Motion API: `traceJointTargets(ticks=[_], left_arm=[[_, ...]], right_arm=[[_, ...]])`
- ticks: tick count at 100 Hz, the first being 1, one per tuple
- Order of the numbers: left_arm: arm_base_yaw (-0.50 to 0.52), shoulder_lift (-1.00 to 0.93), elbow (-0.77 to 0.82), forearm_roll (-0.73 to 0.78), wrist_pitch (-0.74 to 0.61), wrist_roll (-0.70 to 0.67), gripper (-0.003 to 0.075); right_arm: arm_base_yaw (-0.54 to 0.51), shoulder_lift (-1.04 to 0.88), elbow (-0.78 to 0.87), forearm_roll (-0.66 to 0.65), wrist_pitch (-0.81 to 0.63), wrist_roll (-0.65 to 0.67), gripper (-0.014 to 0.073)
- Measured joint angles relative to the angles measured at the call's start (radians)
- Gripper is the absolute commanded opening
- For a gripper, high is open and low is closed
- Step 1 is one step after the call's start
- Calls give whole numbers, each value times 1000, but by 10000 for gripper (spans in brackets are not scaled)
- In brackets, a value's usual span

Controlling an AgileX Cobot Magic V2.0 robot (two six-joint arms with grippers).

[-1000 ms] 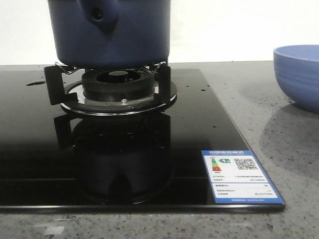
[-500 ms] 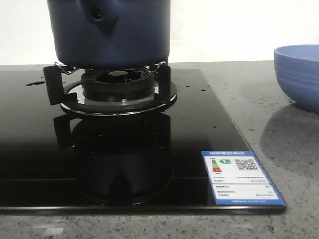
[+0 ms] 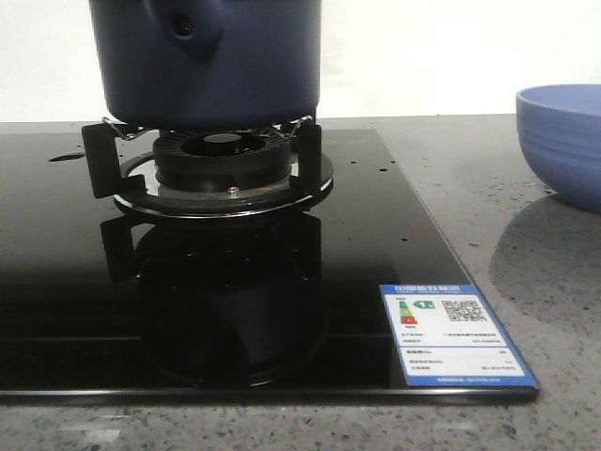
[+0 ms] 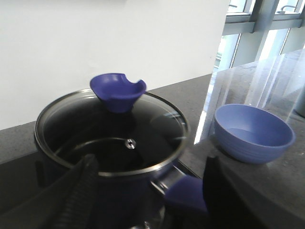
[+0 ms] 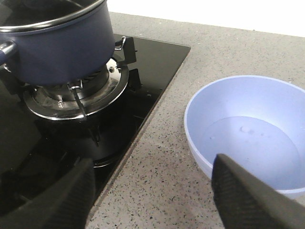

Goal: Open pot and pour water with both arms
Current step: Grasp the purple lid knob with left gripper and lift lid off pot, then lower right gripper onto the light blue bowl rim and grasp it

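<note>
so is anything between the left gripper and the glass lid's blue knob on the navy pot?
Nothing visible. In the left wrist view the left gripper is open, its fingers apart over the near rim of the dark navy pot, and the glass lid with its blue cup-shaped knob lies unobstructed beyond.

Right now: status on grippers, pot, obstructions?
Left gripper open, fingers either side of pot handle. Right gripper open, empty. Pot on burner, glass lid on. Blue bowl holds water.
</note>
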Motion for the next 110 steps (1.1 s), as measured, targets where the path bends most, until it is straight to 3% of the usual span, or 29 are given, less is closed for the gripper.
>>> traceJointTargets(ticks=[17,33,78,79,110], left_arm=[[0,178,-86,-89,-17,125,451],[0,320,-184,-104,14,142,540],[0,515,-347,-104,57,161,540],[0,518,-348,-103,61,119,540],[0,594,-402,-108,118,174,534]], right_arm=[[0,0,0,0,0,0,470],[0,0,0,0,0,0,470],[0,0,0,0,0,-2,470],[0,0,0,0,0,-2,470],[0,0,0,0,0,-2,470]])
